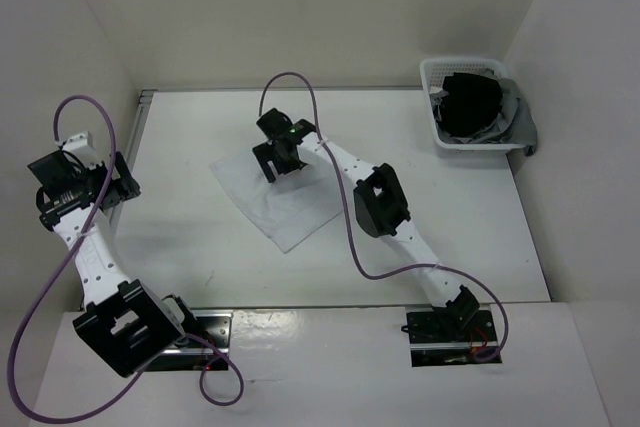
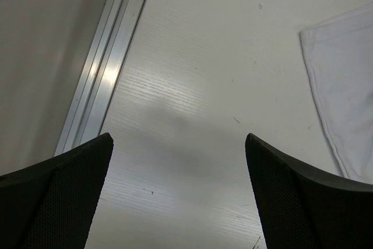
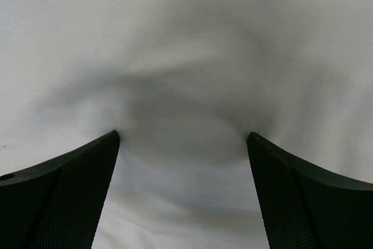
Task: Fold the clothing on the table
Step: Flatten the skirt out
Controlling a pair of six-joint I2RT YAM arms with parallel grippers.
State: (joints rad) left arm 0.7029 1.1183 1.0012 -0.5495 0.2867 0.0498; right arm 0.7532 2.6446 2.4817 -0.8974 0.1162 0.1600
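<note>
White thin fabric clothing lies flat mid matte white bench, no fold made yet, I judge. My right tool presses it, jaws apart (left tool also apart, idle).

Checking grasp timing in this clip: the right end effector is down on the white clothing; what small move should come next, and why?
Probably close the right end effector to pinch the clothing. It stands open with both tips pressed into the fabric, which dimples between them, so a pinch should catch it. The left end effector hovers open over the table, off the fabric.
</note>
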